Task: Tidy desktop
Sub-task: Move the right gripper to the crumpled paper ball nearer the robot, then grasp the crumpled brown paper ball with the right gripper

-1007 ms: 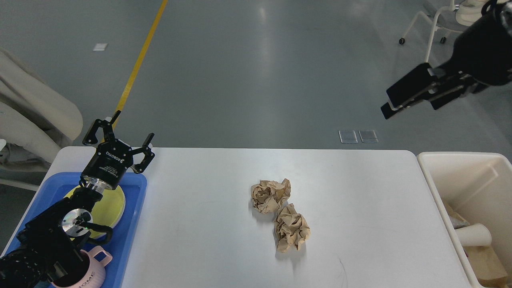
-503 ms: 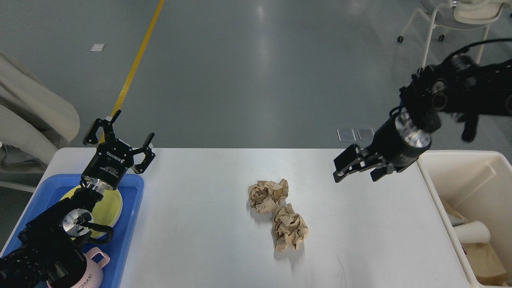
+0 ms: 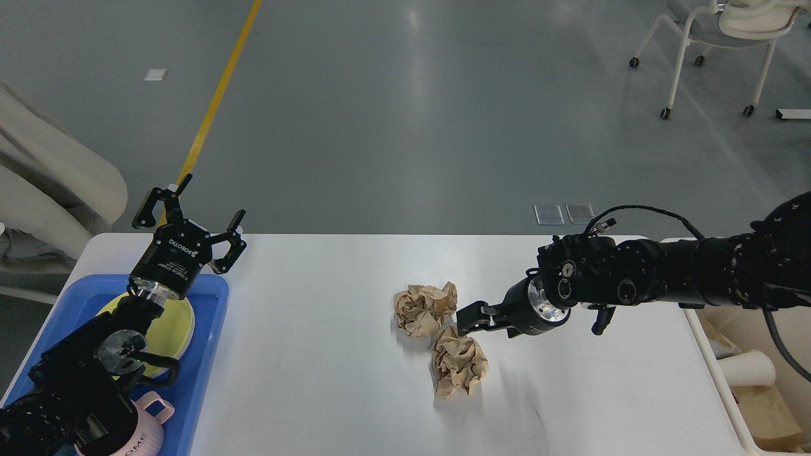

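Note:
The white desktop [image 3: 329,367] holds two crumpled brown paper balls, one farther [image 3: 421,307] and one nearer [image 3: 459,364], touching each other near the middle. My right gripper [image 3: 467,321] reaches in from the right, low over the table. Its fingers look open, and their tips sit at the right side of the balls, where the two meet. My left gripper [image 3: 190,212] is open and empty. It is held level, pointing forward, above the far edge of the blue tray, far from the paper.
The blue tray [image 3: 212,354] at the left holds a yellow plate [image 3: 180,320] and a pink mug [image 3: 149,434]. A cream bin [image 3: 716,380] at the right table end holds a paper cup [image 3: 751,368] and scraps. A chair [image 3: 716,38] stands far back right.
My right arm has swung down from high at the right to table level and moved left, its gripper reaching the paper balls. The left arm and the balls have not moved.

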You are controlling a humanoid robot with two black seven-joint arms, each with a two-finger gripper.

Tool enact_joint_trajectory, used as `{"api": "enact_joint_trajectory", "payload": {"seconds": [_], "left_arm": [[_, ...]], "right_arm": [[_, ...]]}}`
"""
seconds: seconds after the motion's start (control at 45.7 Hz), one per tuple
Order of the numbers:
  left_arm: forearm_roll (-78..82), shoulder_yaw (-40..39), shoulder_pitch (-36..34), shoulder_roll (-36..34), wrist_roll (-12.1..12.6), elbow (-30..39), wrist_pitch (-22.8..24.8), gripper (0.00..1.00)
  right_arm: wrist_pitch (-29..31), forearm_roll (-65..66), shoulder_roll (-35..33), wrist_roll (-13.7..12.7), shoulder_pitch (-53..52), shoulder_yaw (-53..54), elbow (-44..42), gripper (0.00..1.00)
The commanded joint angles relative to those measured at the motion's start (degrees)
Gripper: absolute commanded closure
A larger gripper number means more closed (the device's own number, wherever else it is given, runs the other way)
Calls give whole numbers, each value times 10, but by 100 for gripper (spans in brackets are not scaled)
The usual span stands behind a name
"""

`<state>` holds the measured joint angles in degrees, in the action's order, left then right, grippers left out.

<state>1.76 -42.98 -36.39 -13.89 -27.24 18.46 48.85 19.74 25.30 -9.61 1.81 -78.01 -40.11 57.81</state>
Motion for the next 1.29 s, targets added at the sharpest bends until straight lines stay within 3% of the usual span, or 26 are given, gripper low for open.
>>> {"api": "enact_joint_trajectory", "payload": {"seconds": [0.0,0.35,0.547,0.657,0.7,0.788,0.897,0.963,0.985,1.116,1.27], "left_arm": [[0,0,1,0,0,0,0,0],[0,0,0,0,0,0,0,0],[0,0,1,0,0,0,0,0],[0,0,1,0,0,0,0,0],[0,0,1,0,0,0,0,0],[0,0,1,0,0,0,-1,0],[0,0,1,0,0,0,-1,0],[0,0,1,0,0,0,-1,0],[0,0,1,0,0,0,-1,0],[0,0,1,0,0,0,-1,0],[0,-1,1,0,0,0,-1,0]], "right_arm": [[-1,-1,0,-1,25,10,-9,0],[-8,-10,20,-1,78,66,-33,0],[-58,-18,35,-2,104,68,-52,0],[-64,-30,50,-27,109,68,-60,0],[-64,-33,50,-34,109,67,-60,11],[-64,-33,48,-33,109,61,-59,45],[-59,-33,47,-33,107,56,-58,59],[-58,-34,46,-33,106,55,-55,95],[-58,-34,45,-33,104,55,-55,100],[-35,-35,15,-37,76,46,-21,100],[21,-36,-114,-37,-72,5,89,100]]}}
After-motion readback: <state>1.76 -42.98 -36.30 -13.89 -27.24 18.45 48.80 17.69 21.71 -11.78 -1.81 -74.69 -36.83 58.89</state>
